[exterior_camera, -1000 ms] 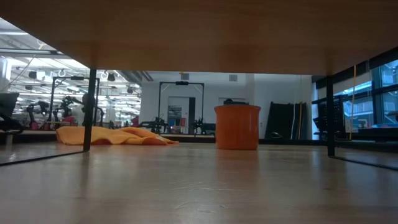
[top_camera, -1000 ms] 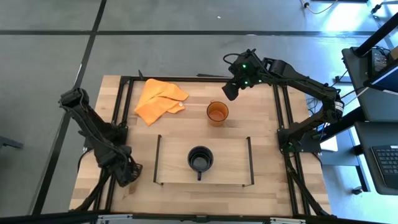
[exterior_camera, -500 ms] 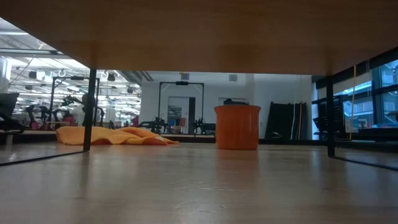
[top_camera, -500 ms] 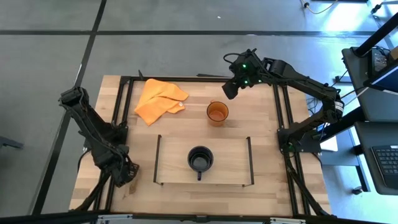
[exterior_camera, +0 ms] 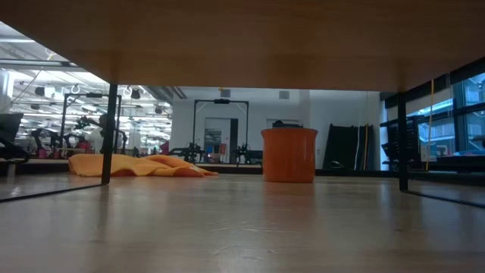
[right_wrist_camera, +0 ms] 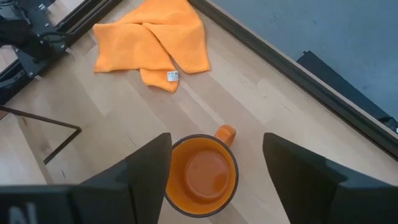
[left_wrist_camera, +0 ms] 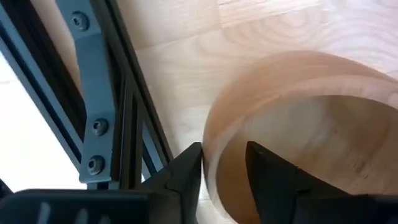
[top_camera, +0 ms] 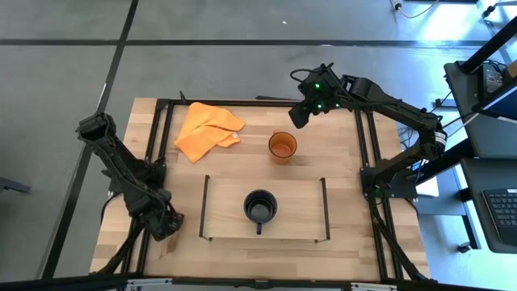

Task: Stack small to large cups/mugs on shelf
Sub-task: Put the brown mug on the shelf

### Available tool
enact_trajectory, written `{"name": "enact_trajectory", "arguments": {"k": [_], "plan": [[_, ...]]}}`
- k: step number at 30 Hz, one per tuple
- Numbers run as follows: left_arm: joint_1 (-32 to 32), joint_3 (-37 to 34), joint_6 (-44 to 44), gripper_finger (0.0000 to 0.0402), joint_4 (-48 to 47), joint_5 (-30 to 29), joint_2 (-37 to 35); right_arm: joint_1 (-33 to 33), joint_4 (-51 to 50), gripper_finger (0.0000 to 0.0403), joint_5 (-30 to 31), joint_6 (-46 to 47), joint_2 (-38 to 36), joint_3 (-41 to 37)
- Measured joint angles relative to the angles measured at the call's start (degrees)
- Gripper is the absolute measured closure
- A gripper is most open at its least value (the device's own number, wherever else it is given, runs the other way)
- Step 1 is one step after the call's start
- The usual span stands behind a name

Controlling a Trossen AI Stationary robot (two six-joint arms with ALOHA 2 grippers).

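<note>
The left gripper (left_wrist_camera: 224, 168) sits low at the table's near left corner, its fingers closing on the rim of the wooden cup (left_wrist_camera: 311, 130) beside the black outer frame (left_wrist_camera: 106, 106). The right gripper (right_wrist_camera: 214, 165) hovers at the far side, spread wide above the orange mug (top_camera: 282, 146). The black mug (top_camera: 260, 207) stands on the shelf (top_camera: 299, 212); an orange cloth (top_camera: 207, 129) lies far left.

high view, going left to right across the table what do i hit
left gripper at the table's left edge → orange cloth → black mug on the shelf → orange mug → right gripper hanging just beyond the orange mug
</note>
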Motion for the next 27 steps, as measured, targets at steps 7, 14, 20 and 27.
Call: {"name": "enact_trajectory", "arguments": {"k": [7,14,20,27], "plan": [[0.2,0.0,2.4,0.0355,0.0,-0.4,0.0,0.0,0.0,0.0148,0.0,0.0,0.0,0.0],[0.2,0.0,4.2,0.0371,0.5,-0.4,0.0,0.0,0.0,0.0148,0.0,0.1,0.0,0.0],[0.2,0.1,4.2,0.0378,0.5,-0.4,-0.1,0.0,0.1,0.0148,0.0,0.1,0.0,0.0],[2.3,2.1,4.1,0.038,-6.7,-3.5,-5.2,0.0,0.2,0.0148,0.0,1.4,0.2,0.0]]}}
